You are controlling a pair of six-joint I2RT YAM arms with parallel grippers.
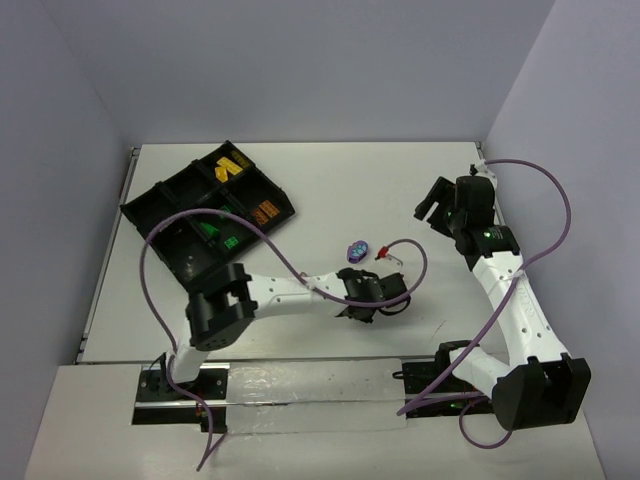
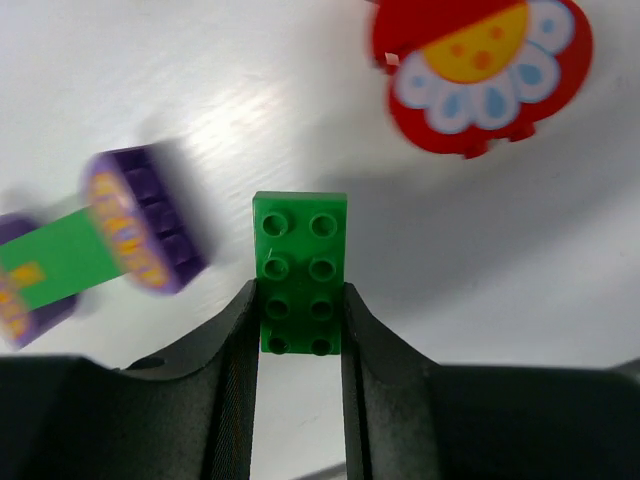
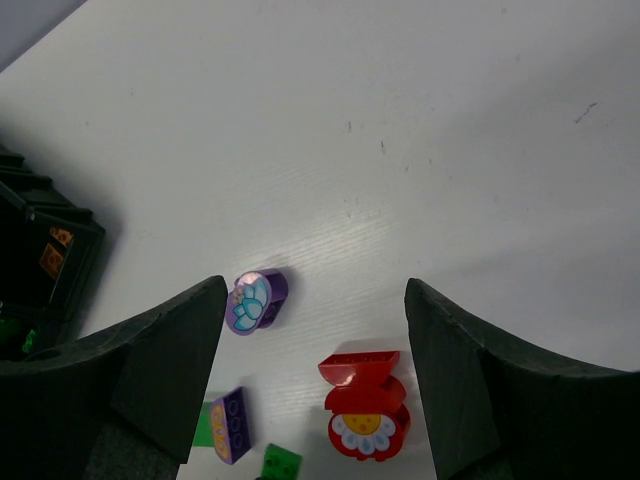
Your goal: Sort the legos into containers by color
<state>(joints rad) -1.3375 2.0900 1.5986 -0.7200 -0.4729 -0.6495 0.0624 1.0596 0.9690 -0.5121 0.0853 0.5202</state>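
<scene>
Clamped on the long sides of a green brick [image 2: 300,250], studs up, with the left gripper [image 2: 300,300]; unclear whether touching the surface or just off it. Just to its left, apart from it, a green bar [image 2: 90,245] with purple ends, blurred. Farther off to the upper right, a red flower brick [image 2: 480,70] lying face up. Spread wide with nothing between, the right gripper [image 3: 315,290], high over a purple round brick [image 3: 257,300] and the same loose pieces. Underneath everything, a white table [image 1: 300,180], matte, faintly scuffed. At the far left of it, set at an angle, a black divided tray [image 1: 150,205], with yellow bricks [image 1: 232,167], orange bricks [image 1: 263,213] and green pieces [image 1: 215,235] in separate compartments. Around the table on three sides, plain pale lilac-grey walls [image 1: 300,60].
</scene>
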